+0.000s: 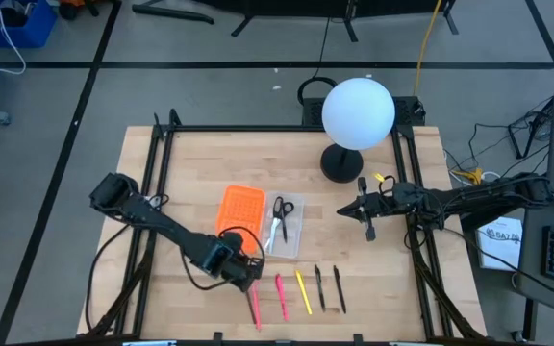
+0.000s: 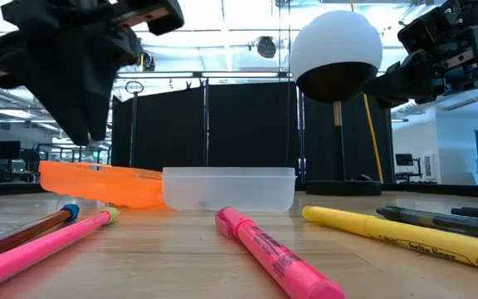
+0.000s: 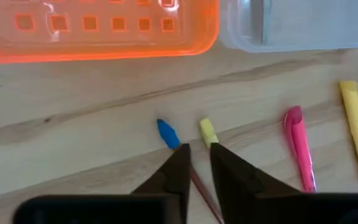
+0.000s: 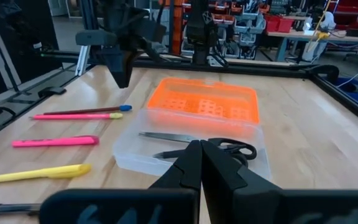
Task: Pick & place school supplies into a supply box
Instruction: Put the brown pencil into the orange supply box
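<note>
The clear supply box (image 1: 290, 234) lies mid-table, joined to an orange perforated panel (image 1: 239, 207). Black-handled scissors (image 1: 279, 217) lie inside the box, also seen in the right wrist view (image 4: 219, 147). Toward the near edge lie a red-brown pencil with a blue end (image 3: 166, 134), a pink pencil with a yellow end (image 3: 208, 131), a pink marker (image 1: 281, 296), a yellow marker (image 1: 303, 291) and two dark pens (image 1: 329, 287). My left gripper (image 3: 197, 154) hovers narrowly open above the ends of the two pencils. My right gripper (image 4: 201, 149) is shut, in the air right of the box.
A lamp with a white globe (image 1: 358, 113) on a black base (image 1: 341, 163) stands at the far right of the table. Black frame rails (image 1: 152, 183) run along the table's sides. Bare wood lies left of the orange panel and between the box and the pens.
</note>
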Controlling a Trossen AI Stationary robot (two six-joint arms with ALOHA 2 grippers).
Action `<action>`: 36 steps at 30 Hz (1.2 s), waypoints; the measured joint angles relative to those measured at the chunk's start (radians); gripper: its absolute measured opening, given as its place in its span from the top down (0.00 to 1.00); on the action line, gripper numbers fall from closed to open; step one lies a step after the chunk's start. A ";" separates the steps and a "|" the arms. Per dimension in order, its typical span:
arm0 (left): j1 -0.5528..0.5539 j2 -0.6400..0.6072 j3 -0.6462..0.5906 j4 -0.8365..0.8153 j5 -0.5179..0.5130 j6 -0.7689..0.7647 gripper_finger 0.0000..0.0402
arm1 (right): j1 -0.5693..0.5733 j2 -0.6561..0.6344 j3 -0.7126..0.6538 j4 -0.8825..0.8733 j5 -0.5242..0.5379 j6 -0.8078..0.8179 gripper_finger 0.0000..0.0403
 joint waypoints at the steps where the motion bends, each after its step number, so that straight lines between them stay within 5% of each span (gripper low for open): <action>1: 0.006 0.000 0.000 0.000 0.013 0.002 0.78 | 0.000 0.000 0.000 0.000 0.000 0.003 1.00; 10: 0.024 0.021 0.000 0.011 0.109 -0.036 0.57 | 0.000 0.000 0.000 0.023 0.000 -0.003 1.00; 30: 0.051 0.175 0.004 0.051 0.168 0.059 0.57 | 0.000 0.000 0.001 0.039 0.000 -0.004 1.00; 36: 0.058 0.190 0.003 0.044 0.159 0.113 0.67 | 0.000 0.000 0.001 0.031 0.000 -0.004 1.00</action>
